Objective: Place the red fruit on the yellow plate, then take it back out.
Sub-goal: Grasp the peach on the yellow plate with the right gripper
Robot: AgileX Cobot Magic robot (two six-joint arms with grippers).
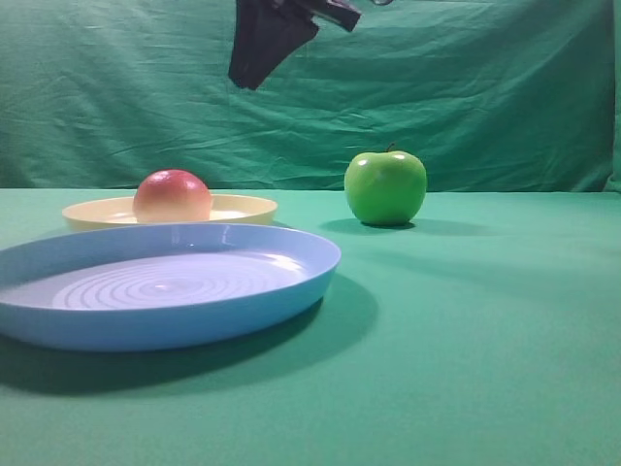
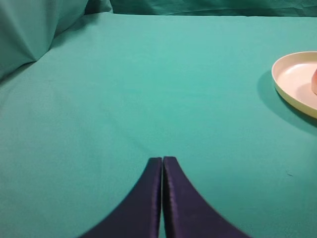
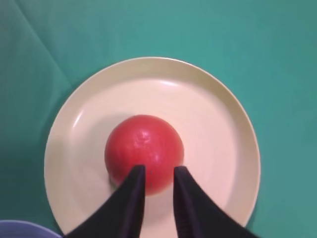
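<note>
Setting: staged lab tabletop | Evidence: green cloth (image 1: 485, 340) covering table, matching green backdrop (image 1: 485, 87) | Props: plastic plates (image 1: 175, 291), fruit (image 1: 385, 186) | Equipment: robot arm (image 1: 272, 34) overhead

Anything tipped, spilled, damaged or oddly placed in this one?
Nothing stands out. The red fruit sits near the middle of the yellow plate, the blue plate lies flat and empty, and the green apple stands upright on the cloth, apart from both plates.
</note>
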